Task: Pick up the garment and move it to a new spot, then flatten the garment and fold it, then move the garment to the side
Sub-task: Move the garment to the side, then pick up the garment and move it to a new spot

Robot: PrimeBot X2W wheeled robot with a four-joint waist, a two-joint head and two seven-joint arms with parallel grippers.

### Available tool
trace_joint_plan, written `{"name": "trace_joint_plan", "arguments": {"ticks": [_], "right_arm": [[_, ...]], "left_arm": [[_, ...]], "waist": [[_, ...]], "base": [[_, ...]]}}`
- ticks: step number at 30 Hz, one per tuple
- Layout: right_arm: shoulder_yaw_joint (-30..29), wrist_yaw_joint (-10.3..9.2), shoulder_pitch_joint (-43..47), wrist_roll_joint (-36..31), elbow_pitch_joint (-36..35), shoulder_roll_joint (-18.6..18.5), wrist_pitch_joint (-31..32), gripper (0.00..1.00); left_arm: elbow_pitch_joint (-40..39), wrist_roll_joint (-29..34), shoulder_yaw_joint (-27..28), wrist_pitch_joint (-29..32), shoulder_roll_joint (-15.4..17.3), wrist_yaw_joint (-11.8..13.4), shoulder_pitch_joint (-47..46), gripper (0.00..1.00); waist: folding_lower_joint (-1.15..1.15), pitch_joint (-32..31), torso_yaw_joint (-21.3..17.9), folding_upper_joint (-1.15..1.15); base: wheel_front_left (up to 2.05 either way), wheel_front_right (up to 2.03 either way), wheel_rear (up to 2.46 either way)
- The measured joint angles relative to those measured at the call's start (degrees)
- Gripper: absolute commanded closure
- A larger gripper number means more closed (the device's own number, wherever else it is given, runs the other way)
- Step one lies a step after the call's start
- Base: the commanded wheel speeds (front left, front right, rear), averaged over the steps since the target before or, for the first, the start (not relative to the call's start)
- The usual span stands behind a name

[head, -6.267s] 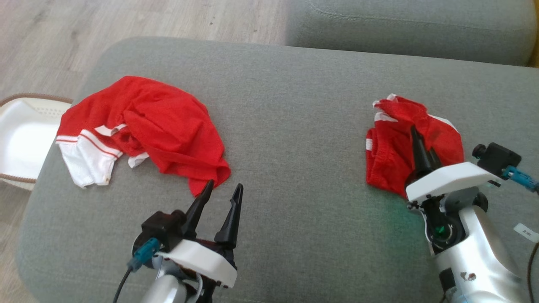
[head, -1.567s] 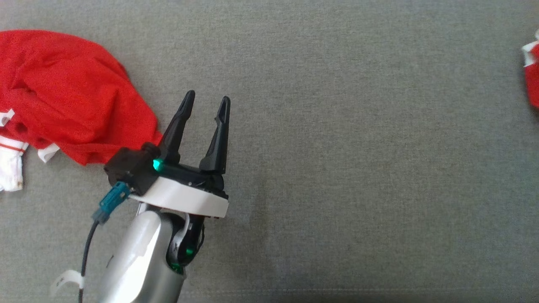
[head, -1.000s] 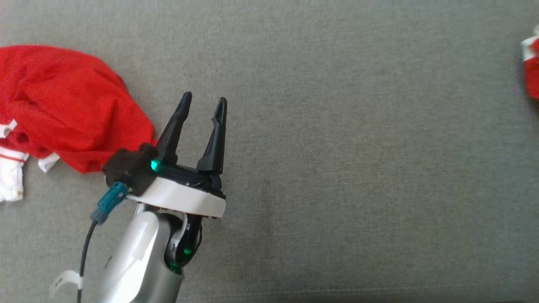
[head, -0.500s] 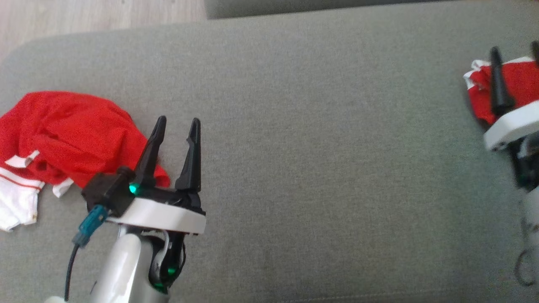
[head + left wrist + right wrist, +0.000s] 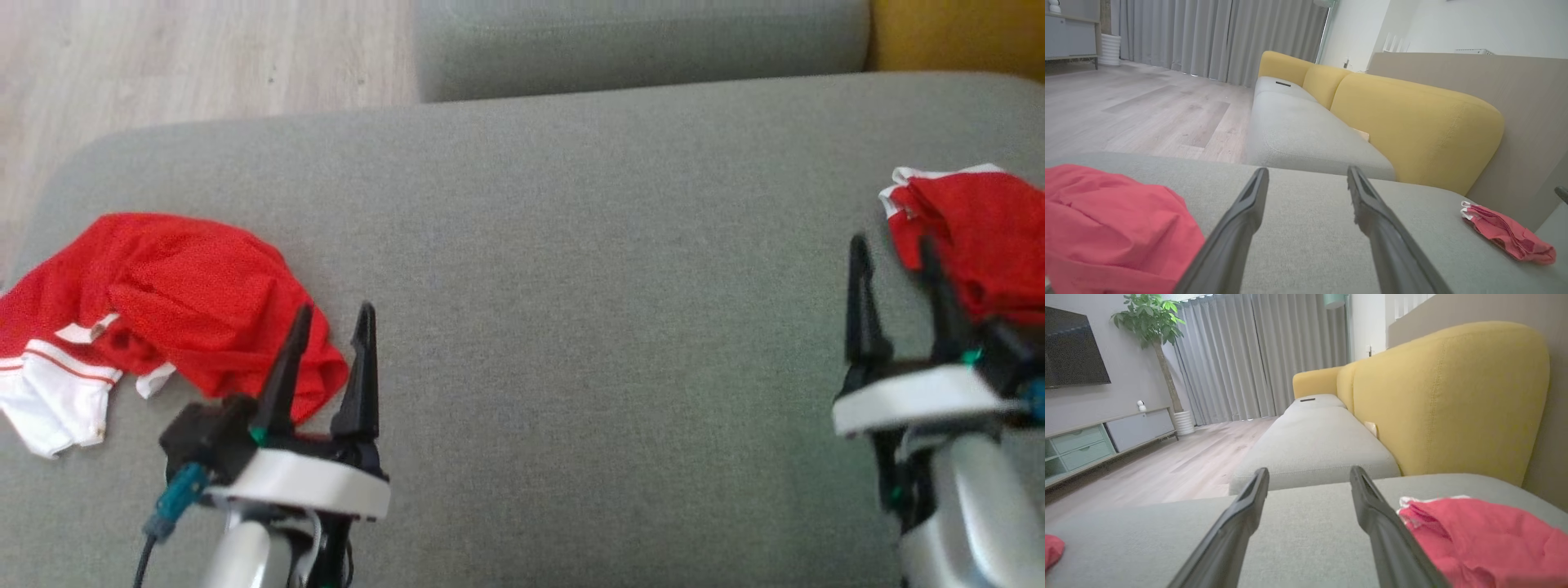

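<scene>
The grey cushion (image 5: 571, 286) carries two red pieces. The larger garment (image 5: 180, 302) lies crumpled at its left end, neither flattened nor folded, so its whole cycle seems ahead. The smaller bundle (image 5: 971, 237) at the right end looks folded and set aside. The left hand (image 5: 336, 310) and right hand (image 5: 891, 243) hover spread, empty.

Lighting even, soft, daylight-toned; no glare, shadows faint. Head view slightly soft throughout; right gripper (image 5: 891, 242) at 4 o'clock smeared by motion blur. Wrist views clear at distance; own fingers (image 5: 1233, 241) at 6 o'clock out of focus.
</scene>
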Motion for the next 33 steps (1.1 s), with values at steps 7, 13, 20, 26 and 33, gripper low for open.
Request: {"name": "trace_joint_plan", "arguments": {"ticks": [7,13,20,26,33], "right_arm": [[-0.3,0.00,8.7,1.7,-2.1,3.1,-1.6,0.00],[-0.1,0.00,10.6,1.6,-2.9,4.0,-2.0,0.00],[0.7,0.00,10.6,1.8,-3.4,4.1,-2.1,0.00],[0.8,0.00,10.6,2.4,-3.8,4.1,-2.1,0.00],[0.7,0.00,10.6,2.6,-3.8,4.1,-2.1,0.00]], "left_arm": [[0.2,-1.1,-0.1,0.0,0.1,0.0,3.8,0.00],[0.1,-1.1,-0.1,0.0,0.1,0.0,4.1,0.00],[-0.2,-1.1,-0.1,0.0,0.1,0.0,4.2,0.00],[-0.2,-1.1,-0.2,0.0,0.1,0.0,4.2,0.00],[-0.1,-1.1,-0.2,0.0,0.1,0.0,4.1,0.00]], "waist": [[0.00,-2.3,0.5,0.00],[0.00,-2.6,0.4,0.00],[0.00,-2.4,0.0,0.00],[0.00,-2.3,-0.1,0.00],[0.00,-2.2,0.2,0.00]], "base": [[0.00,0.00,0.00],[0.00,0.00,0.00],[0.00,0.00,0.00],[0.00,0.00,0.00],[0.00,0.00,0.00]]}}
